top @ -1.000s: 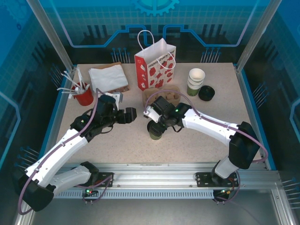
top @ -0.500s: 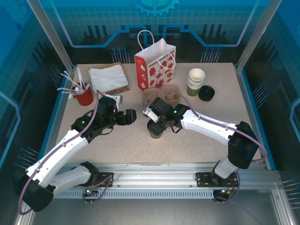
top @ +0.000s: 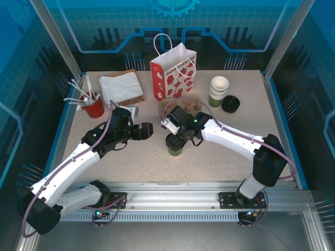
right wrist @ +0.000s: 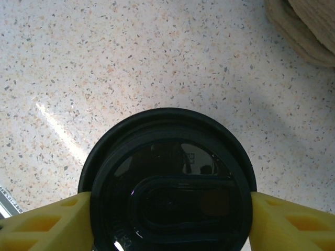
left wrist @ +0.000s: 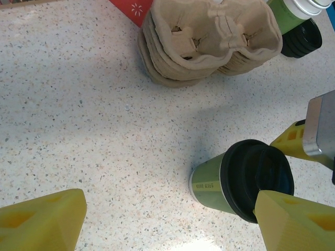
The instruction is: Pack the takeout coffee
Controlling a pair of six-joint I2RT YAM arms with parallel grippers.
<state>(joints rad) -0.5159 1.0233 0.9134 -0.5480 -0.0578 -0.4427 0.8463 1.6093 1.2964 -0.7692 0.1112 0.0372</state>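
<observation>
The takeout coffee is an olive-green cup with a black lid, standing upright on the table in front of the cardboard carriers. My right gripper reaches down over it. In the right wrist view its yellow fingers lie against both sides of the lid. My left gripper hovers open just left of the cup. In the left wrist view its jaws stand wide over bare table, with the cup close to the right finger.
A stack of cardboard cup carriers lies behind the cup, with a red-and-white paper bag behind it. Lidless cups and a stack of black lids sit at the back right. Napkins and a red holder of stirrers are at the back left.
The right gripper and the cup have shifted very slightly to the right. The left arm has hardly moved.
</observation>
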